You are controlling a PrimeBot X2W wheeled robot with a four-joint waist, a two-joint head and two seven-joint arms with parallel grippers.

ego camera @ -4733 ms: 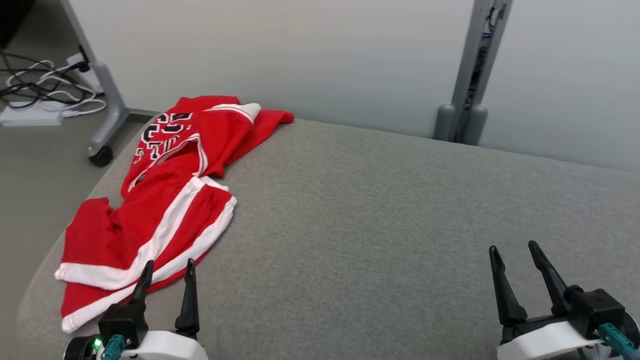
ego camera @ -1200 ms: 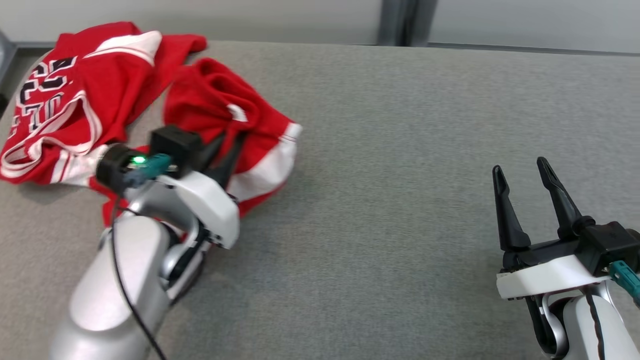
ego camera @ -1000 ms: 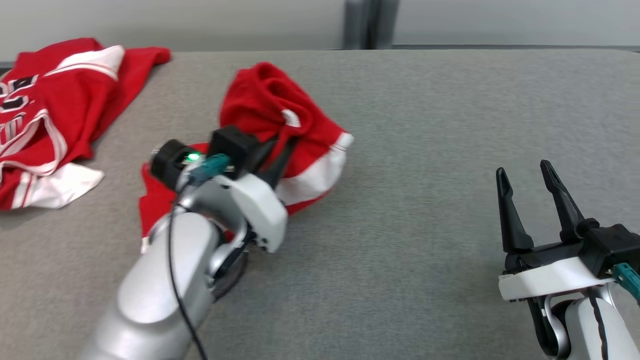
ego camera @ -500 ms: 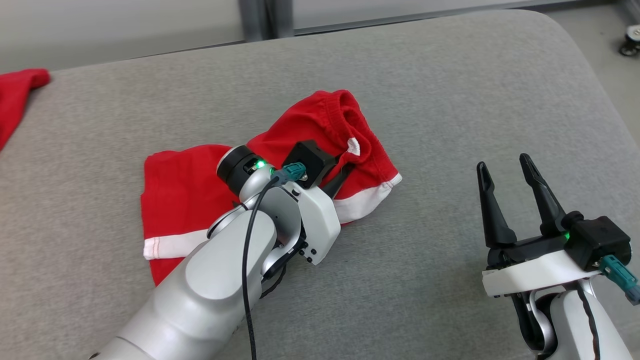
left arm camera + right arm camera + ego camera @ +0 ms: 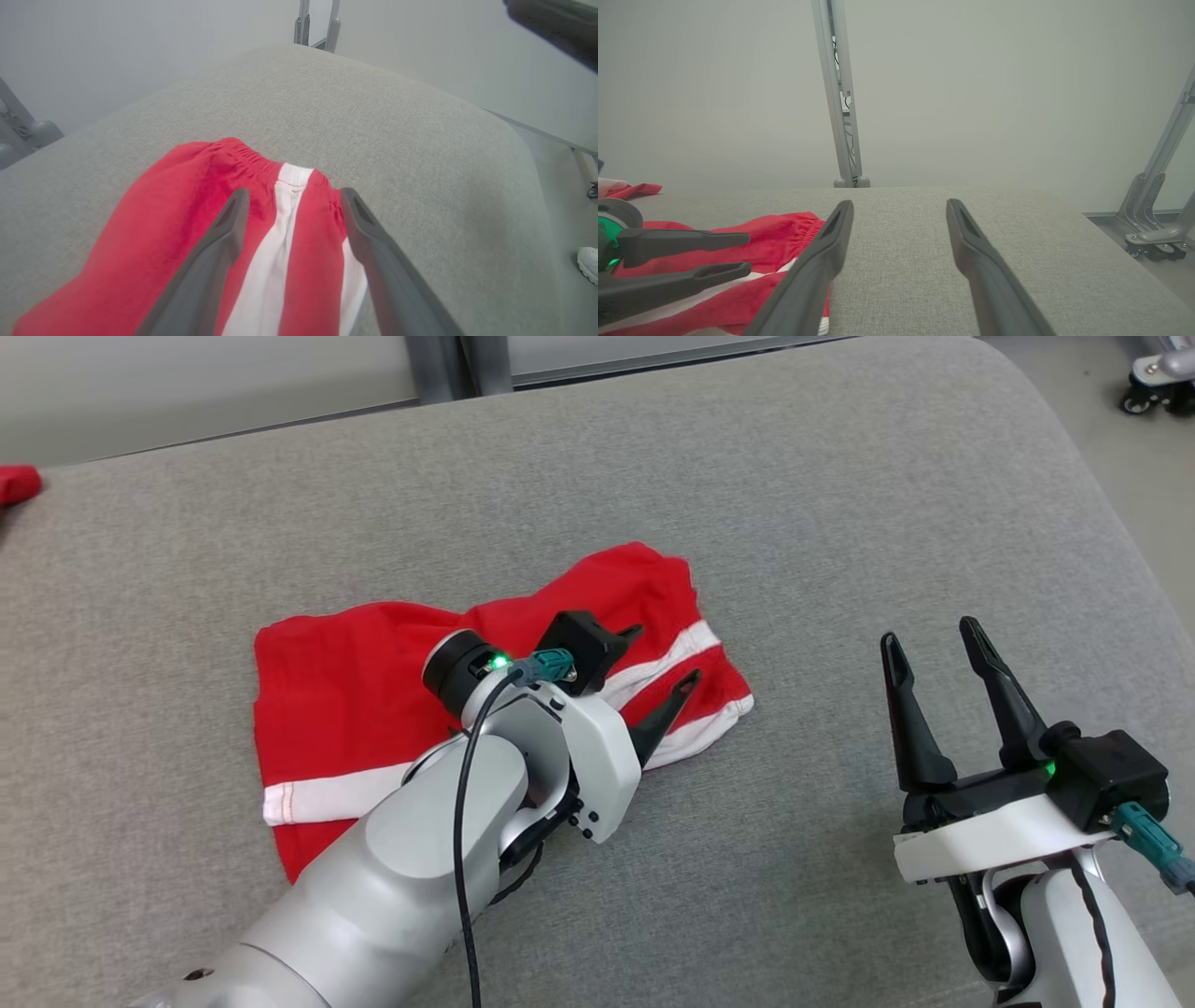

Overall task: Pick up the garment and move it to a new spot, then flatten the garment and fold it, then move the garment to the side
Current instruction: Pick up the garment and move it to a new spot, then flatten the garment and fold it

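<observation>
My left arm comes in from the lower left of the head view and reaches up and to the right, the pale forearm lying across the middle of the red shorts (image 5: 345,681) and hiding part of them. My left claw (image 5: 663,655) is tipped low over the cloth with its two dark fingers spread well apart and nothing gripped between them; I cannot tell whether the tips touch the fabric. Along my left wrist view, a white side stripe of the shorts runs up between those fingers to the gathered waistband, which ends just past the tips. The shorts lie spread and a little rumpled near the middle of the grey padded surface (image 5: 747,476), one white-trimmed hem toward the near left and the waistband end toward the right, under my left claw. My right arm rises at the lower right with my right claw (image 5: 929,632) pointing up the view, its fingers also apart and empty, above bare grey padding; the shorts lie off to its left, apart from it. Another red cloth (image 5: 14,483) pokes in at the surface's far left edge.
</observation>
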